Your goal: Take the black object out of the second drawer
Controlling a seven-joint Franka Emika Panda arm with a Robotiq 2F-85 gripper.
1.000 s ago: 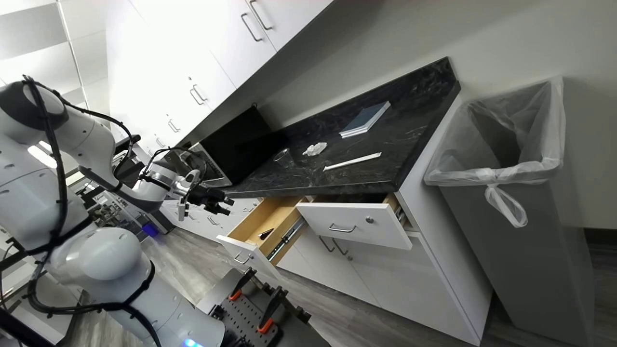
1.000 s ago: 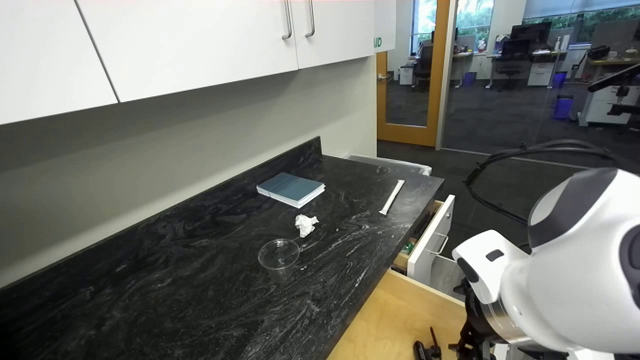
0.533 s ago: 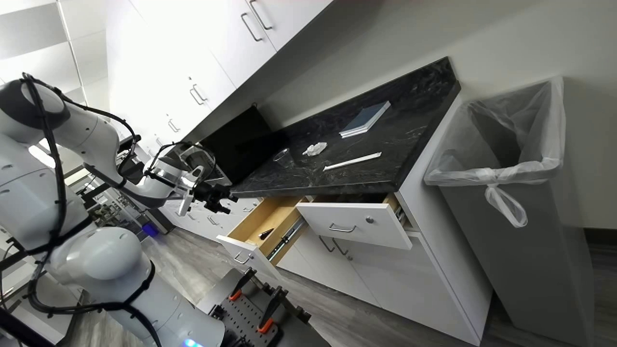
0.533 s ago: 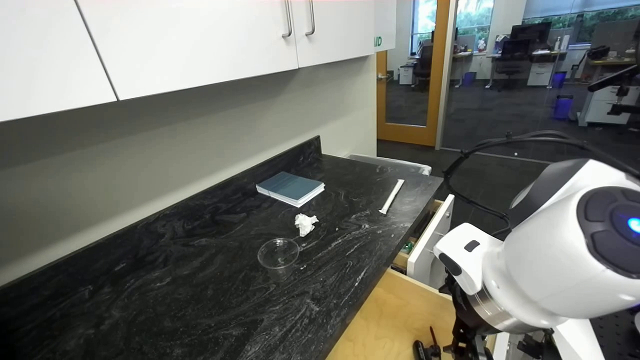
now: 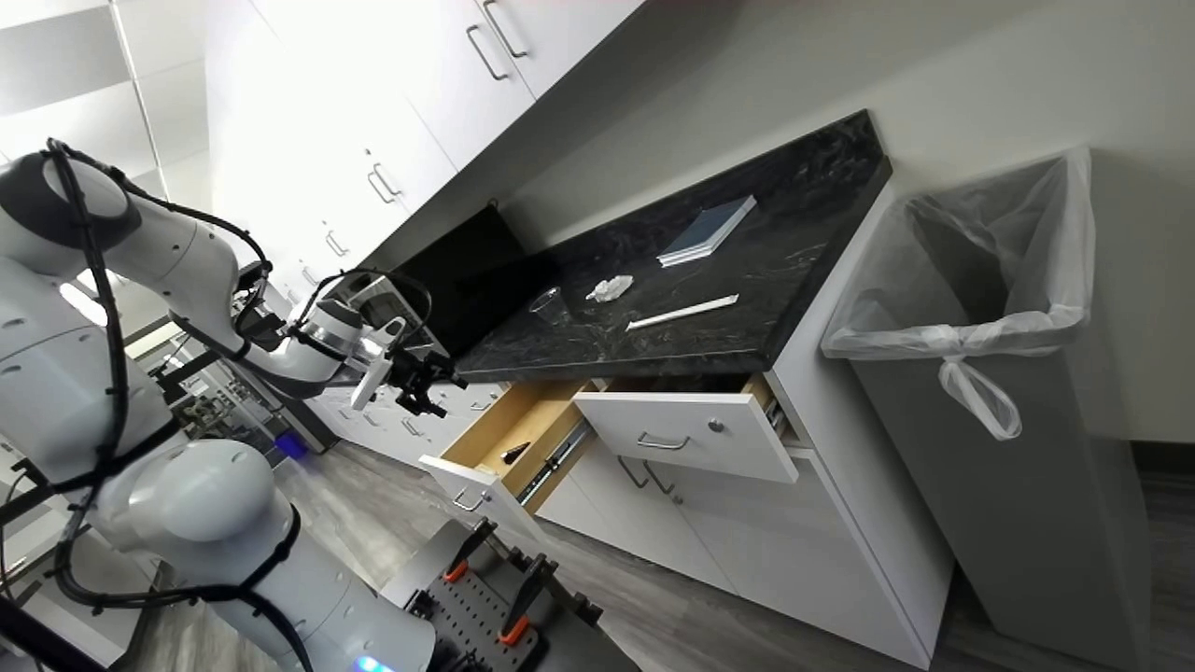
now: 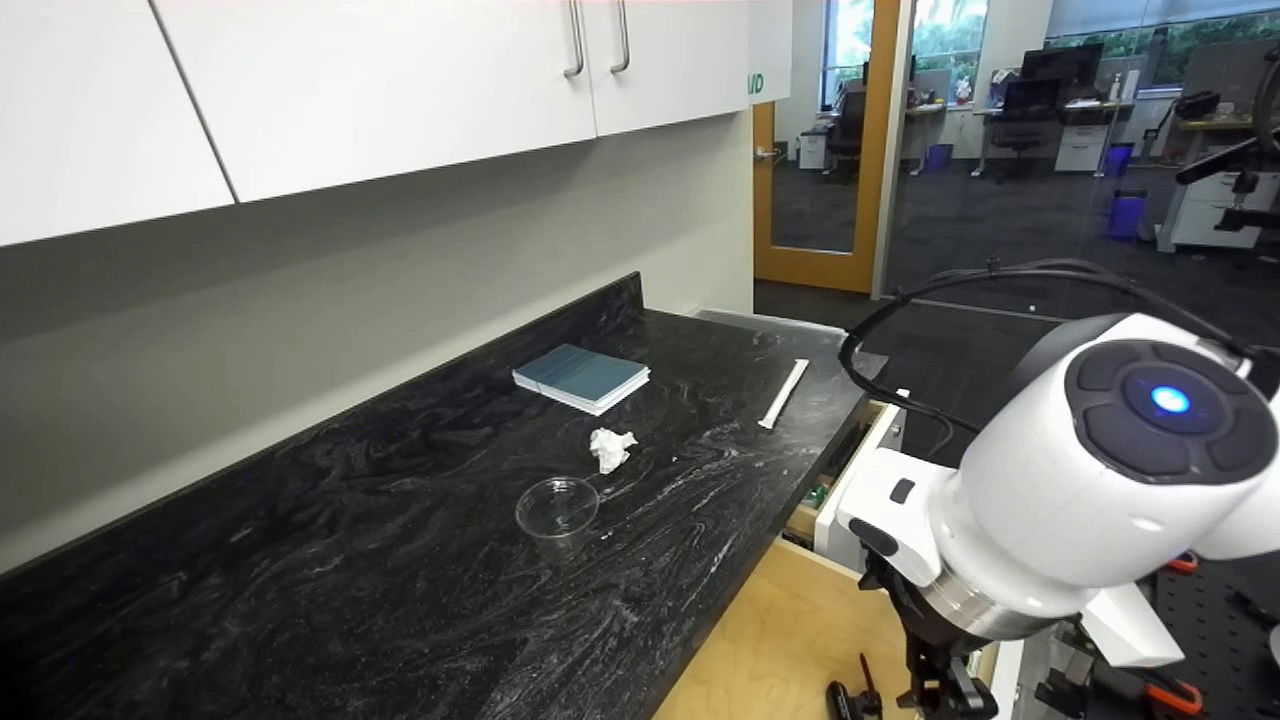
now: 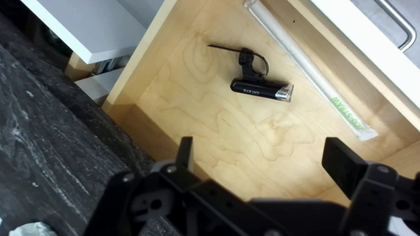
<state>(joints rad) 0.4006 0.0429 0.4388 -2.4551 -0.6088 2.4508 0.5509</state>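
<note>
The second drawer [image 5: 499,425] is pulled open, with a white front and tan wooden sides. It shows in both exterior views [image 6: 800,612], and its wooden floor [image 7: 203,118] fills much of the wrist view. The black object [image 7: 254,88], a small light with a clear tip and a strap clamp, lies on the drawer floor. It also shows in both exterior views [image 5: 514,454] [image 6: 842,702]. My gripper [image 7: 260,141] is open and empty above the drawer, its fingers apart from the black object. It shows in both exterior views [image 5: 452,397] [image 6: 948,695].
A wrapped straw [image 7: 308,68] lies in the drawer beside the black object. The wider drawer [image 5: 686,434] stands open alongside. The dark counter [image 6: 400,560] overhangs the drawer's back and holds a clear cup [image 6: 557,508], crumpled paper [image 6: 611,450], a book [image 6: 582,375] and another straw [image 6: 784,394].
My arm has moved left in an exterior view, toward the counter edge and over the drawer, and the hand has turned. The black object and the drawers have not moved.
</note>
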